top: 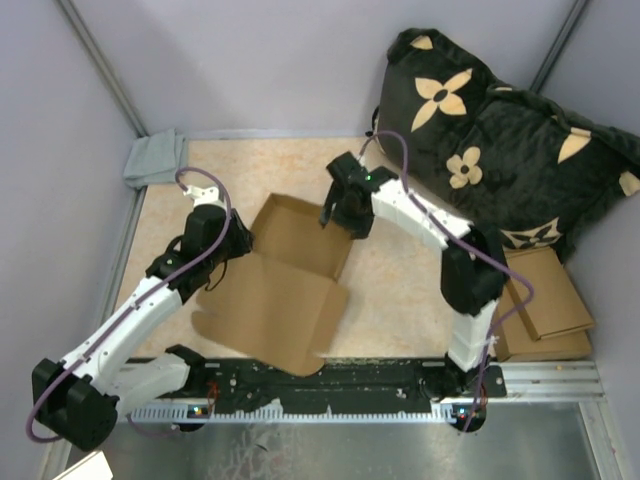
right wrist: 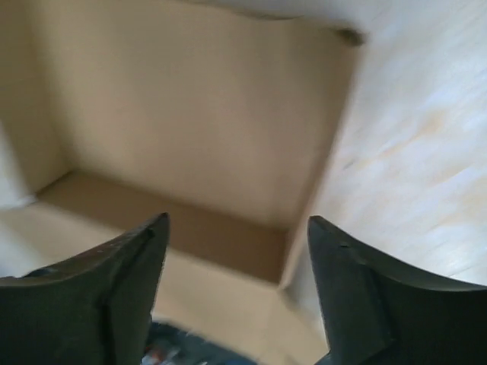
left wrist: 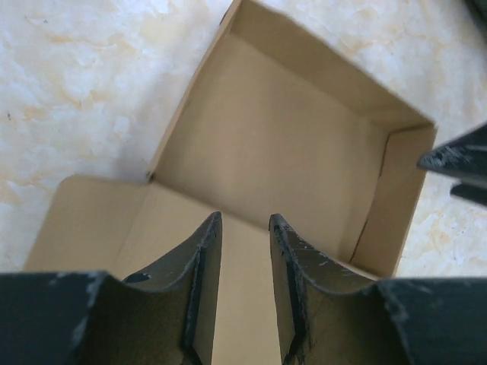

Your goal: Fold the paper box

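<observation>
Below both pairs of fingers lies the paper box (top: 290, 270), half formed on the table (top: 400, 290). It has a shallow tray with raised walls at its far end and a flat lid panel spread toward the arm bases.

Over the near left part of the tray, the left gripper (left wrist: 245, 220) hovers with its fingers (left wrist: 202, 289) a narrow gap apart. Bare cardboard shows through the gap and nothing sits between them. They do not touch the cardboard. Right at these fingertips runs the crease where the lid panel meets the tray floor. Beyond it the tray opens out, one wall standing to the left of the fingers and another to their right. A dark fingertip of the other arm shows just outside that right wall.

At the tray's right wall, the right gripper (top: 338, 215) points down with its fingers (right wrist: 122, 296) spread wide, holding nothing. Its wrist view is blurred, but the tray's inner corner lies ahead of and between the two fingers, with bare table to the right of the right one.

Well to the right of the right fingers, a black cushion (top: 500, 140) with tan flowers leans in the corner, with stacked cardboard pieces (top: 550, 300) in front of it. Far to the left of the left fingers lies a grey cloth (top: 155, 158).
</observation>
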Robot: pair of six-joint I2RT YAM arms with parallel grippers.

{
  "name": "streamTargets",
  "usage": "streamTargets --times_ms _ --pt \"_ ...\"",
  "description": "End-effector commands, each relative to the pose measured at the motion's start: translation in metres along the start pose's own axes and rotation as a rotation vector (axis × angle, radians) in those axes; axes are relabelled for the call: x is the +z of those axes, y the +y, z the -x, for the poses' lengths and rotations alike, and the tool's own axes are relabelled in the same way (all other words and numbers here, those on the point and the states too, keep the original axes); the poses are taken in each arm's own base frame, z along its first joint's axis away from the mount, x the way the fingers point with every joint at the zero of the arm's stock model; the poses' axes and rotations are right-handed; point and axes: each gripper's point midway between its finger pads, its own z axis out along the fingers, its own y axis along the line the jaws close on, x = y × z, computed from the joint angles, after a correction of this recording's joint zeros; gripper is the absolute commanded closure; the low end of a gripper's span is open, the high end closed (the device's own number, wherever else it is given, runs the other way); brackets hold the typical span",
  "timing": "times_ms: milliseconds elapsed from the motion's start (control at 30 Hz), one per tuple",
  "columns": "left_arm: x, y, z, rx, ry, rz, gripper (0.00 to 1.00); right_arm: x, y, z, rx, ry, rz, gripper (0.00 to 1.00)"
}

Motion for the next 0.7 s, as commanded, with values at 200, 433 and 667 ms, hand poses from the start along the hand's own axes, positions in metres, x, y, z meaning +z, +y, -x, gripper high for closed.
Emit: streamTargets --times_ms 200,433,667 --pt "-0.003 -0.019 0.017 -0.021 -0.055 -0.091 0.62 -0.111 0.049 0.003 -0.44 -0.237 0.19 0.17" --pt "-0.024 -0.007 0.03 -0.028 -0.109 -0.047 0.62 -0.006 0.049 0.044 -1.018 -0.228 0.116 0.18" --pt "-0.041 0.011 0.034 -0.039 -0.139 0.022 0.62 0.015 0.106 0.055 -0.993 -0.23 0.32 0.2"
